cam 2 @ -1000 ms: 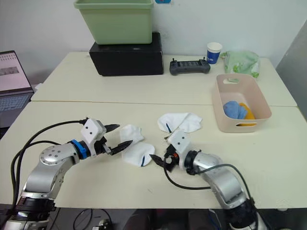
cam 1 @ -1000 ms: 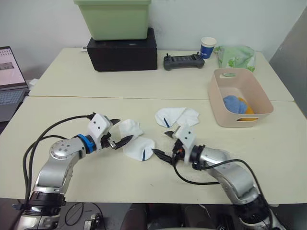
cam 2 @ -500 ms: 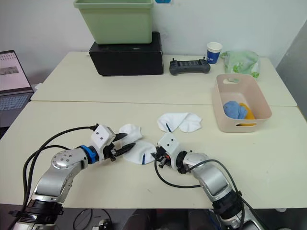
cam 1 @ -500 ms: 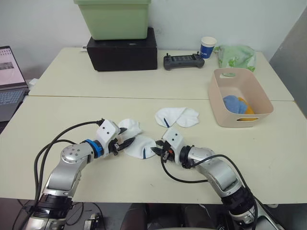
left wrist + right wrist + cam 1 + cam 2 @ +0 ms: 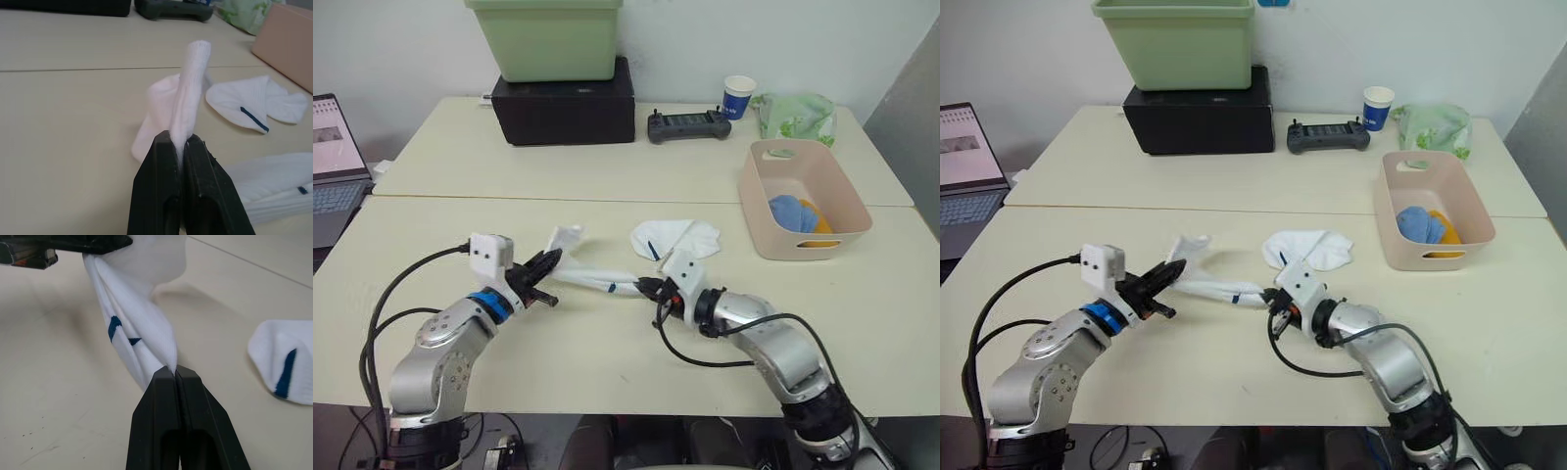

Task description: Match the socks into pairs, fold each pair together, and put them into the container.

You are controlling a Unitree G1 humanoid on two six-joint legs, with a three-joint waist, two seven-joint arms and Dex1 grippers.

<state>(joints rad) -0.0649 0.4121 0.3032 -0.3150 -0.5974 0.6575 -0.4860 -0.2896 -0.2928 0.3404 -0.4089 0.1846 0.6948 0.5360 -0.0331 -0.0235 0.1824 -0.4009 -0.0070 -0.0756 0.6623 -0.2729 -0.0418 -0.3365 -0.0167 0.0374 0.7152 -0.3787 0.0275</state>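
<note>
white sock stretched between two grippers

held taut above the cream tabletop [image 5: 607,362]: a soft white ankle sock with a thin dark blue mark [image 5: 597,279], pinched at one end by the left gripper [image 5: 545,264] and at the other by the right gripper [image 5: 649,288]. both pairs of black fingers clamped flat on the fabric, no gap showing in either wrist view. probably pulled apart this way to straighten the cloth before folding.

twisted and rope-like along its length, ribbed knit, with two small blue marks near the middle [image 5: 120,330]; a loose end stands up past the left fingers [image 5: 193,68]. whether one sock or two layers lie in the stretch cannot be told.

just beyond the right gripper, flat on the table, another white sock with the same blue stripe [image 5: 674,238], apart from the held one, likely its match.

off to the right, the pale pink rectangular plastic tub with rounded corners [image 5: 759,230], already holding a light blue bundle [image 5: 790,211] and a mustard-orange one [image 5: 819,231] beside it. white pair seemingly the last left to do.
</note>
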